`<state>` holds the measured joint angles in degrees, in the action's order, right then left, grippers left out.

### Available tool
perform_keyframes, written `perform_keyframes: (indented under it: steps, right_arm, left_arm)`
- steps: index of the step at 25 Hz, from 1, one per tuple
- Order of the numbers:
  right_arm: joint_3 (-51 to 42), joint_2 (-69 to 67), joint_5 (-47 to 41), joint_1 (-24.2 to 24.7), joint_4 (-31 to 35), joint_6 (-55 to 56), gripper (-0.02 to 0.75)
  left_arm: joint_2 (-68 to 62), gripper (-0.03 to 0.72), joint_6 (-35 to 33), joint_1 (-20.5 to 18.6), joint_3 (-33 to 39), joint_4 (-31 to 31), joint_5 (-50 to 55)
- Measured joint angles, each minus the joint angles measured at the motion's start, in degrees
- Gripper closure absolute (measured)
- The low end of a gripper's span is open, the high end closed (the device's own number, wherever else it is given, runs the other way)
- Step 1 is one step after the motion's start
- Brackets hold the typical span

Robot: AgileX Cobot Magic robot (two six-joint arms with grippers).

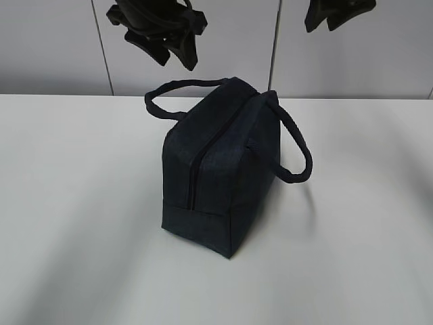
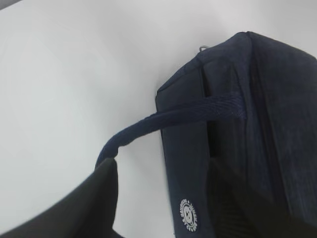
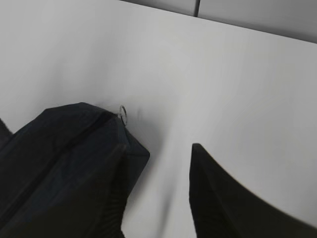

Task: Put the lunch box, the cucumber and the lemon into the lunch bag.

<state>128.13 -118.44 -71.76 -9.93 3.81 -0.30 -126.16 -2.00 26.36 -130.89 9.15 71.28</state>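
Nearest the exterior camera: lunch bag (image 1: 223, 183), dark navy, standing upright on white table (image 1: 74, 223), one bottom corner pointing toward the lens. Zipper (image 1: 203, 159) running over the top ridge and down the near end, looks fully closed. Metal ring pull (image 3: 123, 115) sitting at the far end of the zip line, seen from right wrist view, hanging just off the fabric edge. Two loop handles: left handle (image 1: 179, 91) flopped outward to the back-left, right handle (image 1: 298, 152) drooping off the right side. Round white logo (image 2: 188, 215) on the side panel in left wrist view.

Lunch box, cucumber, lemon: none visible in any view; judged already inside, given the shut zip, but cannot confirm.

Left gripper (image 1: 166, 34) raised above the bag's back-left, clear of it, jaws parted, empty; handle loop passes just beside one finger (image 2: 74, 208) in the wrist view, contact unclear. Right gripper (image 1: 338, 13) high at top right, mostly cropped, jaws partly spread, nothing between them; one finger (image 3: 237, 198) near the bag's ring end, not touching.

Placement logic, as judgement: both arms lifted off so bag stands free on its own; task looks at or near finish.

Room: open table on all sides of bag, widest in front and left; wall panels behind. Handles sticking out are the only snag risk.
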Motion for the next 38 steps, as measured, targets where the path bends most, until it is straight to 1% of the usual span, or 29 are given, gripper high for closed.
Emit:
perform_keyframes:
  steps: [3, 7, 11, 18, 23, 30, 35, 38]
  right_arm:
    - [-3.8, 3.9, -0.1, 0.0, 0.8, 0.0, 0.423]
    - [-8.2, 9.7, -0.1, 0.0, 0.7, 0.0, 0.422]
    - [-13.5, 15.9, -0.1, 0.0, 0.5, 0.0, 0.421]
    - [-22.5, 27.1, -0.3, 0.0, 0.5, 0.3, 0.421]
    - [-28.8, 33.7, -0.3, 0.0, 3.0, 1.0, 0.421]
    - [-38.1, 44.0, -0.4, 0.0, 9.5, 1.1, 0.421]
    - [-45.6, 53.2, -0.4, 0.0, 9.5, -0.1, 0.421]
    - [-47.9, 56.9, -0.4, 0.0, 8.1, -0.8, 0.421]
  left_arm:
    - [2.8, 0.292, 0.1, 0.2, 2.3, -1.4, 0.0]
    - [7.0, 0.292, 0.4, 0.2, 7.5, -2.9, 0.1]
    - [11.3, 0.292, 0.5, 0.4, 12.2, -2.9, 0.2]
    - [19.4, 0.293, 0.5, 0.6, 18.1, -2.9, 0.2]
    - [25.9, 0.3, 0.5, 0.6, 24.3, -2.9, 0.2]
    - [36.7, 0.343, 0.8, 0.6, 33.3, -2.8, 0.3]
    - [43.2, 0.347, 1.2, 0.6, 40.0, -1.4, 0.3]
    - [46.9, 0.362, 1.2, 0.6, 43.9, -0.9, 0.4]
